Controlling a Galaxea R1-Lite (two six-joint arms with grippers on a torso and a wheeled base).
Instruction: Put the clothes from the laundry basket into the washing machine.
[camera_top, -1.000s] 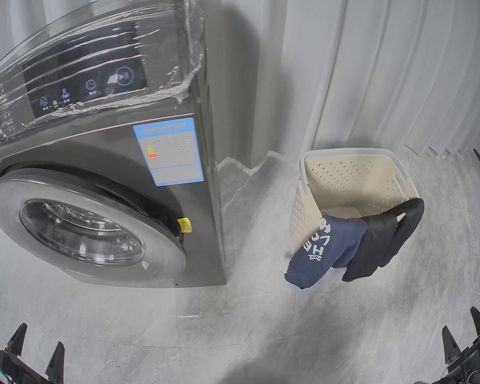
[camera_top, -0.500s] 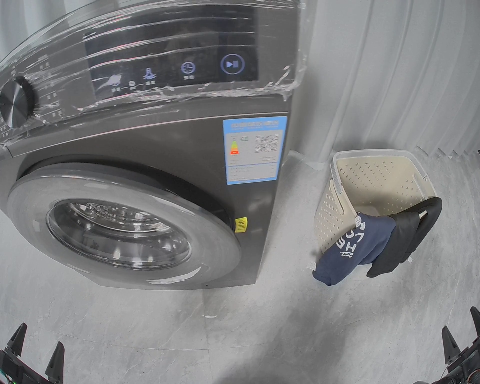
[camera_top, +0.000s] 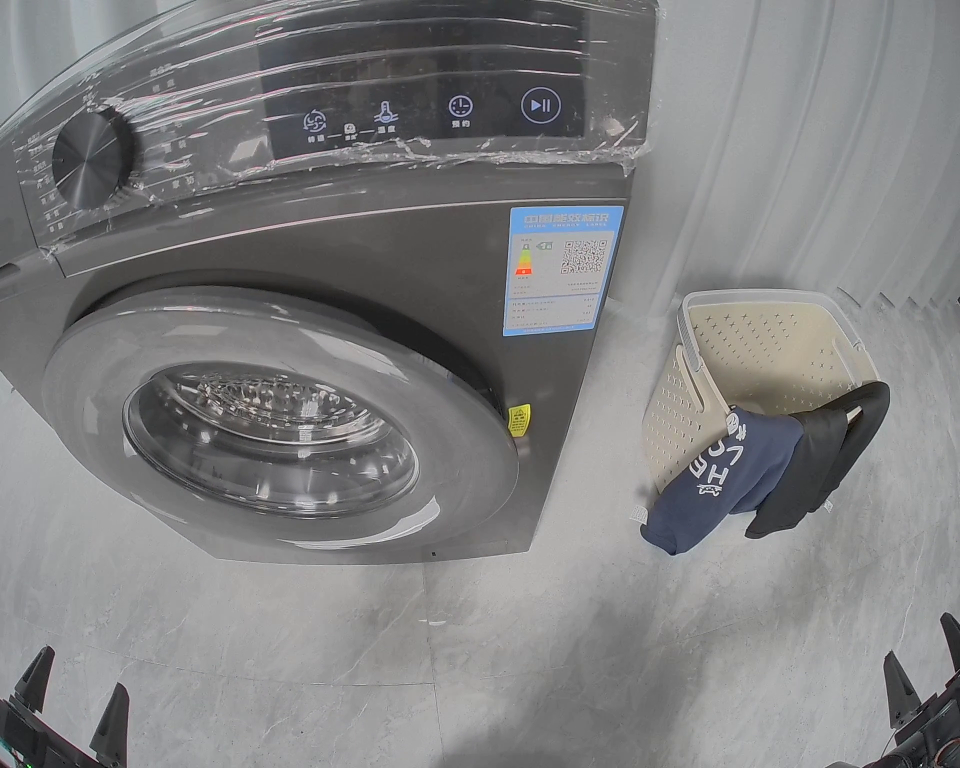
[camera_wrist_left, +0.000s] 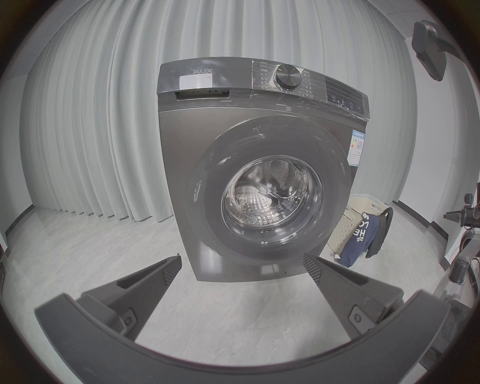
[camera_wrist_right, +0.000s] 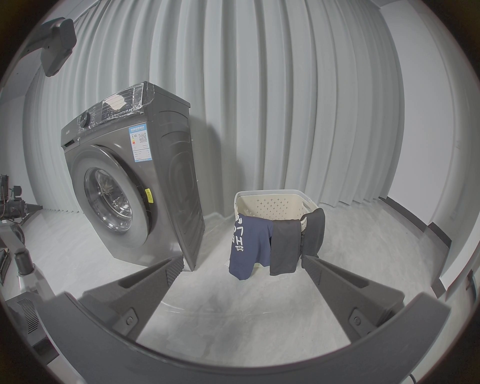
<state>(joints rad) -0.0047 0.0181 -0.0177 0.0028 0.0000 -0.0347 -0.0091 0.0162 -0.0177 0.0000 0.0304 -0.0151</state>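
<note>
left gripper (camera_top: 72, 690): low and nearest, jaws spread wide, nothing held.
right gripper (camera_top: 925, 665): likewise spread, empty.
washing machine door (camera_top: 280, 440): round glass, shut; probably the first job, swung fully clear before any lift.
laundry basket (camera_top: 672, 420): on the floor just beside the machine.
navy sweatshirt (camera_top: 715, 485), black garment (camera_top: 805, 475): draped over the basket's front rim; best pinched at the rim fold.

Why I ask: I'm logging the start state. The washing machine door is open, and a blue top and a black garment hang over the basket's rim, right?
Not quite. The door of the washing machine is shut, as the head view shows. The blue top and black garment do hang over the rim of the basket.
</note>
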